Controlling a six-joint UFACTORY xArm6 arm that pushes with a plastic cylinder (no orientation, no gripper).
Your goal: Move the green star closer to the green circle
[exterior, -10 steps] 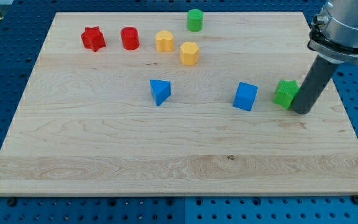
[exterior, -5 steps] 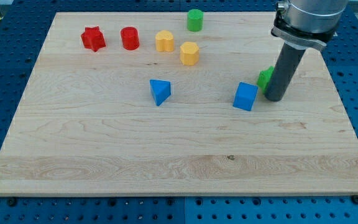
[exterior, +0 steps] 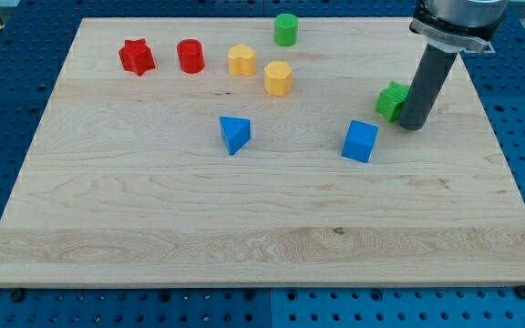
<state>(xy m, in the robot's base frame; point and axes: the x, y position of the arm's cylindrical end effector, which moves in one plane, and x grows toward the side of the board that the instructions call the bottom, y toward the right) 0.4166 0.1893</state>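
Note:
The green star [exterior: 391, 99] lies on the wooden board [exterior: 244, 210] at the view's right, partly hidden by the rod. My tip [exterior: 412, 125] sits right against the star's right side, a little below it. The green circle [exterior: 286, 29] stands at the view's top centre, well up and to the left of the star.
A blue cube [exterior: 360, 141] lies just below and left of the star. A blue triangle [exterior: 234, 134] is at centre. Two yellow blocks [exterior: 241, 60] [exterior: 278, 78] sit below-left of the green circle. A red circle [exterior: 190, 56] and red star [exterior: 136, 56] are at upper left.
My tip has swept left and then up along the view's right. The green star moved with it, leftward and up, from beside the blue cube's right to above it.

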